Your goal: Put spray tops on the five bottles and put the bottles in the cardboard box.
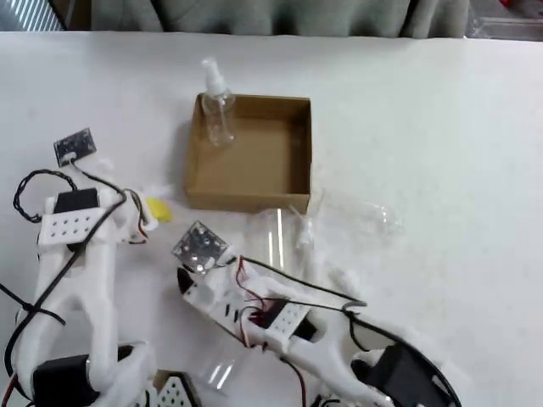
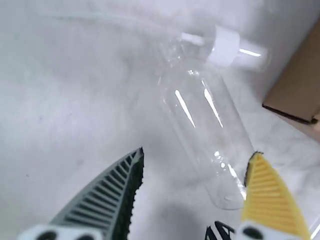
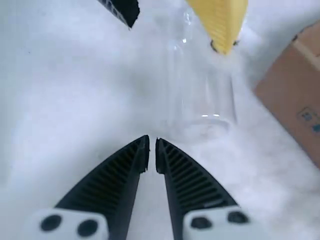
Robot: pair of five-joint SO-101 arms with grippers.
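The white desk (image 1: 441,127) carried an open cardboard box (image 1: 246,202) near its middle. The left arm (image 1: 76,246) stood by the box's near left corner, and the right arm (image 1: 280,322) lay in front of the box. One capped bottle (image 1: 219,119) stood inside the box at its far left corner, its spray head (image 1: 212,72) rising above the wall. A second bottle (image 1: 276,237) lay on the desk just in front of the box, and a third bottle (image 1: 365,216) lay on the desk to the box's right. The left hand (image 2: 198,152) was spread wide over a clear bottle (image 2: 205,130) lying on its side beside a corner of the box. That bottle's base was close to the yellow finger (image 2: 265,195), and a white spray top (image 2: 225,45) sat at its far end. The right hand (image 3: 152,139) was nearly clenched and grasped nothing, its black tips just short of that same bottle.
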